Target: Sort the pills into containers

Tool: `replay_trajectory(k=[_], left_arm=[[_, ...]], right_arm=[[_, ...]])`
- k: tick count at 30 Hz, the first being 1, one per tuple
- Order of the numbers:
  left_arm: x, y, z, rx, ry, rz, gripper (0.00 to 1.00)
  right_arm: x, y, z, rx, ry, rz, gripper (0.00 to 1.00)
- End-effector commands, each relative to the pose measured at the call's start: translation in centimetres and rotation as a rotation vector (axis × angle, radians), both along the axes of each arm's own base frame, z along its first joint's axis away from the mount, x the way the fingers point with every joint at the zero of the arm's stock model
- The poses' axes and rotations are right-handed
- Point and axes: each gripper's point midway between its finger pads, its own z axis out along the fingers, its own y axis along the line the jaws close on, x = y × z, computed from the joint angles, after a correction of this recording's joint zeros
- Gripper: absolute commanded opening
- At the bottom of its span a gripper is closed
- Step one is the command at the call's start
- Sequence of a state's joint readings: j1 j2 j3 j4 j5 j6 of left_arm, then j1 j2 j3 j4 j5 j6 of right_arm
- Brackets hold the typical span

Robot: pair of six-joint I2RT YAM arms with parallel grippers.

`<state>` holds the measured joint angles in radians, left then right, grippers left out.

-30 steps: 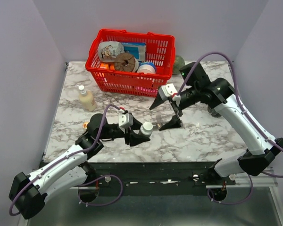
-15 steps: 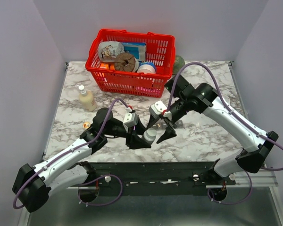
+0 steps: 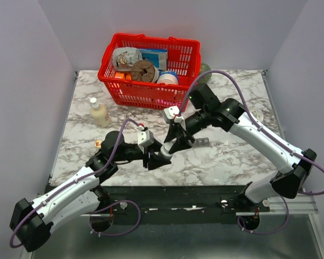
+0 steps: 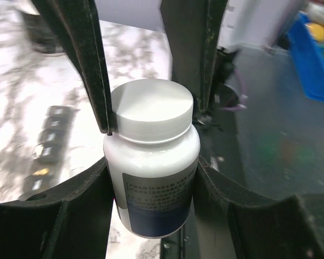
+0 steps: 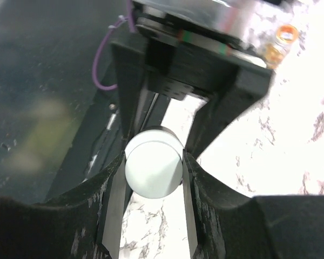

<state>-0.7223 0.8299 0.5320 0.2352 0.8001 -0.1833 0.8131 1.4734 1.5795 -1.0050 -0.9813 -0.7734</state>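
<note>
Left wrist view: left gripper clamps an upright white bottle; right gripper pinches its cap. The grey pill organiser lies flat beside the bottle, nearer the right arm.

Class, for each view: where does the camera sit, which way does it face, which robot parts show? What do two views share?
Top external: above and behind the bases, facing down at the marble table and red basket; left arm and right arm show.
Left wrist: on the left arm, looking along the left gripper at the white bottle it holds.
Right wrist: on the right arm, facing the cap end-on between the fingers of the right gripper.
Shared: both wrist views show the cap.
</note>
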Motion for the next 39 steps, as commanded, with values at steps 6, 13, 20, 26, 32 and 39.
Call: replay_trajectory(k=[6, 13, 20, 26, 32, 39], left_arm=[[6.9, 2.8, 3.8, -0.131, -0.155, 0.455, 0.00], [6.2, 2.7, 2.6, -0.089, -0.143, 0.417, 0.14], [5.5, 2.6, 2.2, -0.050, -0.125, 0.376, 0.69], [5.4, 3.1, 2.0, -0.012, -0.142, 0.383, 0.82], [5.3, 3.4, 2.1, 0.004, -0.144, 0.388, 0.90], [5.6, 4.2, 2.2, 0.039, -0.167, 0.426, 0.99]], right_arm=[[2.9, 0.6, -3.6, -0.109, 0.201, -0.260, 0.24], [3.3, 0.5, -3.1, -0.081, 0.216, -0.265, 0.23], [3.4, -0.2, -2.6, -0.049, 0.198, -0.257, 0.23], [4.3, -1.2, -2.3, -0.034, 0.179, -0.292, 0.23], [4.4, -1.2, -2.2, -0.030, 0.175, -0.294, 0.23], [5.9, -2.1, -2.5, -0.039, 0.144, -0.361, 0.23]])
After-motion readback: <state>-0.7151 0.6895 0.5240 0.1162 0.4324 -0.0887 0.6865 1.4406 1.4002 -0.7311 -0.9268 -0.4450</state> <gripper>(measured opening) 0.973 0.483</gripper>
